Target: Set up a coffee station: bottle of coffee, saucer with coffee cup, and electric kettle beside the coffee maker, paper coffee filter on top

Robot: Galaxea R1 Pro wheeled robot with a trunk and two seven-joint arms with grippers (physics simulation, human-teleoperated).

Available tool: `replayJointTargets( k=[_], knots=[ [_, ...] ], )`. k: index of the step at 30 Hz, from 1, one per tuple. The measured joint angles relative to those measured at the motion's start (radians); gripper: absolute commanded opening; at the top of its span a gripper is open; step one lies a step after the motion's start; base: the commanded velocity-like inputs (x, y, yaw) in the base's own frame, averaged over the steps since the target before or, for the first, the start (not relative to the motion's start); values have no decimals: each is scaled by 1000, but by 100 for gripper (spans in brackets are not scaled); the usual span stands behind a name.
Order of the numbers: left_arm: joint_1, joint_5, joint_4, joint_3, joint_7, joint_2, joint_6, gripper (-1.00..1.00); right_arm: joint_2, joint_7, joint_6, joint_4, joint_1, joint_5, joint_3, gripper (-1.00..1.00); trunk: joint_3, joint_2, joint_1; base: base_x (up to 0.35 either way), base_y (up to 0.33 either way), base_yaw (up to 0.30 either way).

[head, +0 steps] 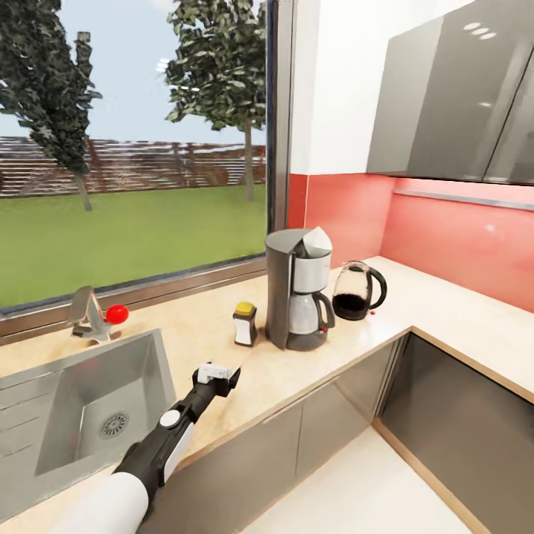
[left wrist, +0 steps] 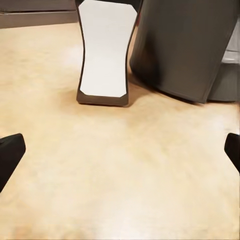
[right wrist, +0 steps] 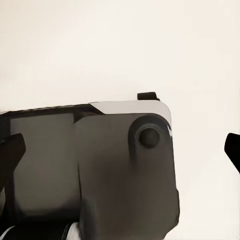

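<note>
On the beige counter (head: 222, 348) by the window (head: 133, 148), the coffee maker (head: 297, 289) stands upright with a white paper filter (head: 317, 239) on its top. The coffee bottle (head: 245, 324), yellow-capped with a white label, stands just beside it at its 9 o'clock, apart from it. The kettle (head: 358, 291), dark liquid in its base, sits near the maker at 3 o'clock, against the red backsplash (head: 445, 237). The left gripper (head: 219, 374) hovers low over the counter at the bottle's 7 o'clock, near the counter's front edge, and touches nothing. In the left wrist view the bottle (left wrist: 105, 55) and the maker's grey body (left wrist: 185, 45) stand ahead, with the two dark fingertips (left wrist: 10, 155) at the frame's opposite edges: the jaws are spread wide and empty. In the right wrist view the right gripper's fingertips (right wrist: 11, 150) are likewise far apart, its jaws spread and holding nothing, above a dark grey robot part (right wrist: 100, 170) and a pale floor (right wrist: 100, 50). At 9 o'clock on the counter lies the steel sink (head: 81, 400), with a tap (head: 89, 315) and a red ball (head: 116, 314) behind it.
</note>
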Motion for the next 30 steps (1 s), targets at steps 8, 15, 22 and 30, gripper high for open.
replayJointTargets(
  k=[8,15,22,30],
  knots=[
    [13,1,-5,-1,-1,-2,-1,100,0,0,0,0,0,-1,0,100,0,0,0,-157,-91,278],
    [192,38,-46,-3,-13,-3,-149,100,0,0,0,0,0,0,0,100,0,0,-1,-3,-2,278],
    [376,103,-99,-3,1,-1,-355,100,0,0,0,0,0,0,0,100,0,-1,-1,0,0,278],
    [614,187,-89,17,3,9,-582,100,1,0,0,0,0,0,0,100,-1,0,-1,0,0,278]
  ],
)
